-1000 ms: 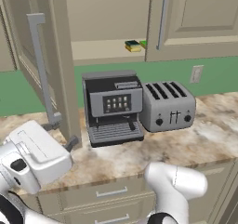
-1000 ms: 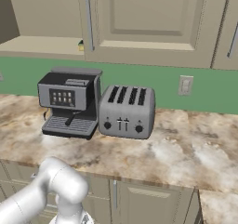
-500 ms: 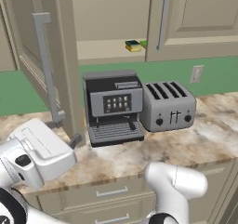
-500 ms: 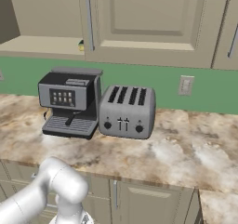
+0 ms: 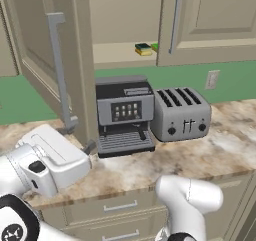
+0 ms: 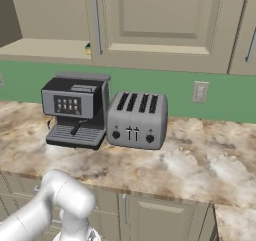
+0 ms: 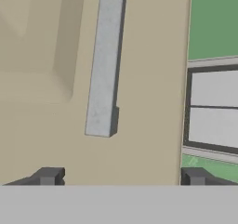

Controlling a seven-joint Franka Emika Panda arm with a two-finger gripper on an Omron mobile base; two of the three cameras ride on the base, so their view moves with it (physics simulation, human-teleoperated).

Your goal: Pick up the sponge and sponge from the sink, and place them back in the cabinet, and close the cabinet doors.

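Observation:
Two sponges lie on the open cabinet's shelf (image 5: 117, 55): a dark-topped sponge (image 5: 143, 49) and a bright green sponge (image 5: 154, 47) half hidden by the shut right door (image 5: 210, 20). A sliver of sponge (image 6: 88, 49) peeks out beside that door's handle (image 6: 96, 22). The left cabinet door (image 5: 35, 60) stands swung out, with its silver bar handle (image 5: 56, 70) facing me. In the hand view my gripper (image 7: 121, 176) is open and empty, close against the door face with the handle (image 7: 104, 69) just above it. My white hand (image 5: 52, 157) sits low by the door's bottom edge. The sink is out of view.
A black and grey coffee machine (image 5: 125, 115) and a silver toaster (image 5: 181, 114) stand on the marble counter (image 5: 215, 155) under the cabinet. A wall outlet (image 6: 200, 91) sits on the green backsplash. Beige drawers (image 5: 120, 207) run below the counter edge.
The left cabinet door has swung rightward toward shut, its handle shifting right in the left base view. My hand followed it. The sponges and appliances have not moved.

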